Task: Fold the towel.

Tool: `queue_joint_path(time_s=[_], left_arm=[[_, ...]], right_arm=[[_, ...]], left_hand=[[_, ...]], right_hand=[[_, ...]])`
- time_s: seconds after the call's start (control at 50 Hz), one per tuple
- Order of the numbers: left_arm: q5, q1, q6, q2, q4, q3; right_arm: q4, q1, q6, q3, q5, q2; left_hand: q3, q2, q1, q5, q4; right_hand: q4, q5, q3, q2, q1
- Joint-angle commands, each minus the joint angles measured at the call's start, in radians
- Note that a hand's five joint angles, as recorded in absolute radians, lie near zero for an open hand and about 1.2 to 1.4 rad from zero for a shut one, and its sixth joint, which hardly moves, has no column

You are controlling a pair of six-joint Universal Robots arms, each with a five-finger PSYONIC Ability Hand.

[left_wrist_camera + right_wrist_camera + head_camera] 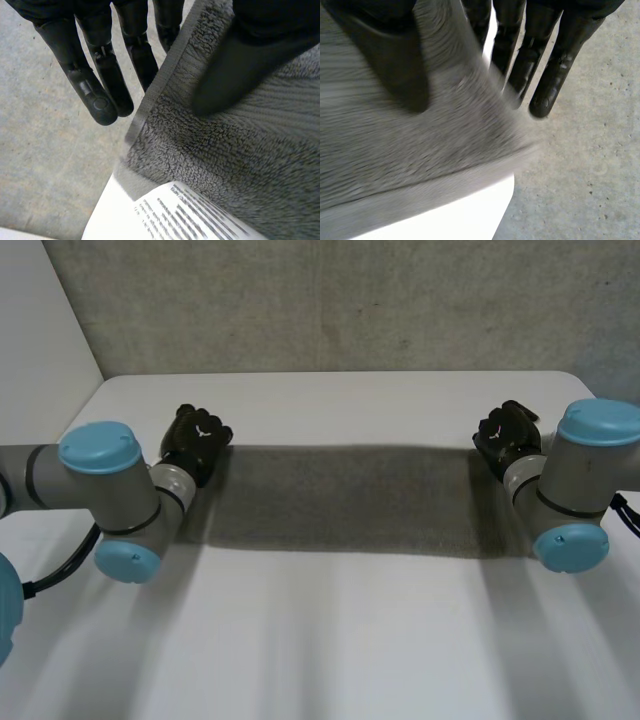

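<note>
A grey towel is held up by its far corners over the white table. My left hand is at its far left corner and my right hand at its far right corner. In the left wrist view the straight fingers reach past the towel's hem, while the thumb lies over the towel; the hand holds the towel. In the right wrist view the right hand's fingers are straight beyond the towel and its thumb lies over it, so this hand holds the towel too.
A white printed label sticks out at the towel's corner by the left hand. The table's far edge runs just beyond both hands, with a grey concrete surface behind it. Both arms reach in along the table's sides.
</note>
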Motion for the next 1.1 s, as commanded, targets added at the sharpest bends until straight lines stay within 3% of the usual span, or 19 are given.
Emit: queue_joint_path(time_s=[0.02, 0.16, 0.32, 0.48, 0.52, 0.68, 0.9, 1.1], left_arm=[[-0.008, -0.036, -0.001, 0.004, 0.000, -0.012], [-0.065, -0.034, -0.010, 0.052, 0.000, -0.020], [-0.092, -0.020, -0.034, 0.171, 0.000, -0.112], [-0.075, 0.027, -0.208, 0.297, -0.003, -0.261], [-0.020, 0.053, -0.295, 0.346, -0.009, -0.318], [0.127, 0.130, -0.432, 0.427, -0.020, -0.420], [0.141, 0.139, -0.447, 0.434, -0.017, -0.471], [0.142, 0.139, -0.447, 0.430, -0.015, -0.471]], right_arm=[[-0.025, -0.001, 0.009, 0.011, 0.005, 0.027], [-0.025, -0.012, 0.092, 0.025, 0.008, -0.041], [-0.011, -0.018, 0.327, 0.135, -0.001, -0.231], [0.125, -0.067, 0.422, 0.287, -0.076, -0.375], [0.223, -0.102, 0.445, 0.324, -0.105, -0.397], [0.357, -0.199, 0.542, 0.365, -0.200, -0.395], [0.336, -0.271, 0.553, 0.391, -0.288, -0.317], [0.259, -0.305, 0.551, 0.376, -0.290, -0.250]], left_hand=[[-0.793, -0.791, -0.775, -0.964, -0.764], [-0.793, -0.791, -0.775, -0.965, -0.764], [-0.787, -0.785, -0.769, -0.959, -0.758], [-0.772, -0.770, -0.755, -0.944, -0.743], [-0.772, -0.770, -0.755, -0.944, -0.743], [-0.767, -0.765, -0.749, -0.938, -0.737], [-0.764, -0.762, -0.746, -0.935, -0.734], [-0.764, -0.762, -0.746, -0.935, -0.734]], right_hand=[[-0.594, -0.605, -0.601, -0.562, -0.567], [-0.594, -0.605, -0.601, -0.562, -0.567], [-0.594, -0.605, -0.601, -0.562, -0.567], [-0.594, -0.605, -0.601, -0.562, -0.567], [-0.594, -0.605, -0.601, -0.562, -0.567], [-0.519, -0.530, -0.527, -0.487, -0.492], [-0.417, -0.428, -0.424, -0.385, -0.389], [-0.041, -0.052, -0.049, -0.009, -0.014]])
